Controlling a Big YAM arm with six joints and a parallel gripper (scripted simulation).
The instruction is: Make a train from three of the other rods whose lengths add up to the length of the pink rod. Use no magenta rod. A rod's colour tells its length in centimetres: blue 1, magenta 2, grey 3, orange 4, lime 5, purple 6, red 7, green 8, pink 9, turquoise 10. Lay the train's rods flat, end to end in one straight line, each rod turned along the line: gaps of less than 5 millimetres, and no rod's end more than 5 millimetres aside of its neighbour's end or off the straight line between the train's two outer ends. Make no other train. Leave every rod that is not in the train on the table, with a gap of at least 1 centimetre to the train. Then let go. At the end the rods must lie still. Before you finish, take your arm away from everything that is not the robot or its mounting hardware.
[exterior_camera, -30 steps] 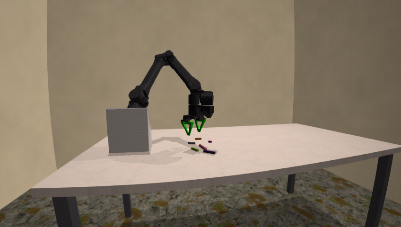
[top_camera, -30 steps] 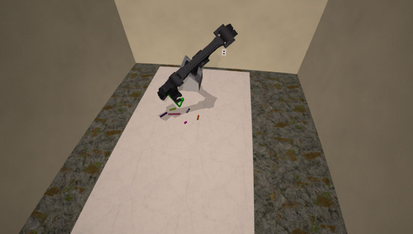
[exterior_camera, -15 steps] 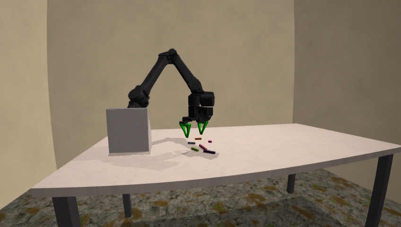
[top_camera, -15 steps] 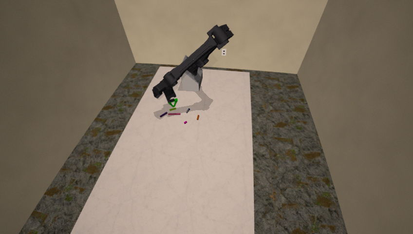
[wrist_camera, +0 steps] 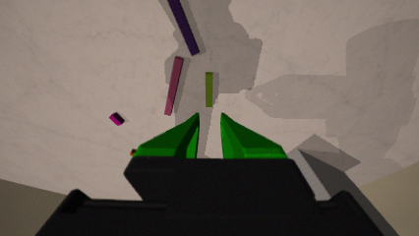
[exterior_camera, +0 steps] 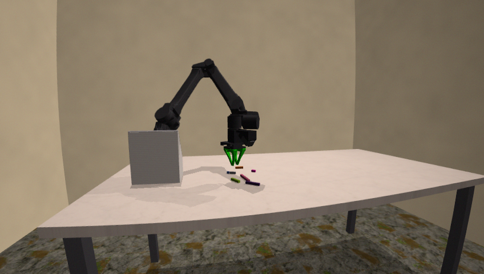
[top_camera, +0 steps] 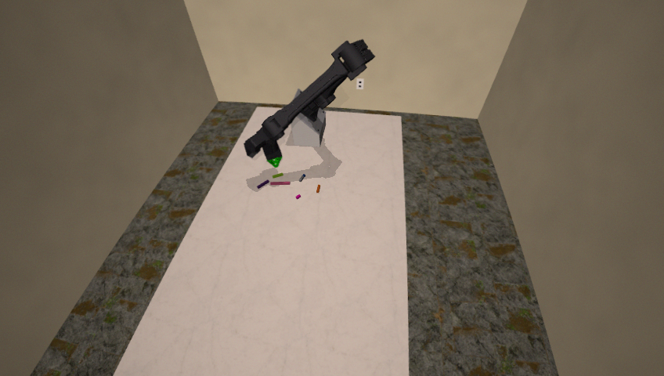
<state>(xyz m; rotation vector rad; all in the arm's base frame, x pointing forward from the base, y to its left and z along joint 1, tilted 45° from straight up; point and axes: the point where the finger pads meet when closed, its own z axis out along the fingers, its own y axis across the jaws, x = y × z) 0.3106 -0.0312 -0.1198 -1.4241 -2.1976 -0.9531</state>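
No text, label, brand, number or sign can be read in any of the three views. No lettering can be made out on the dark arm [top_camera: 309,95] [exterior_camera: 222,84] above the jaws [top_camera: 275,161] [exterior_camera: 234,164], on the rods below them, or on the tabletop [top_camera: 288,279] [exterior_camera: 322,180] [wrist_camera: 59,64] beneath. On the wall outlet [top_camera: 359,84], well apart from the jaws, only dark marks are seen.
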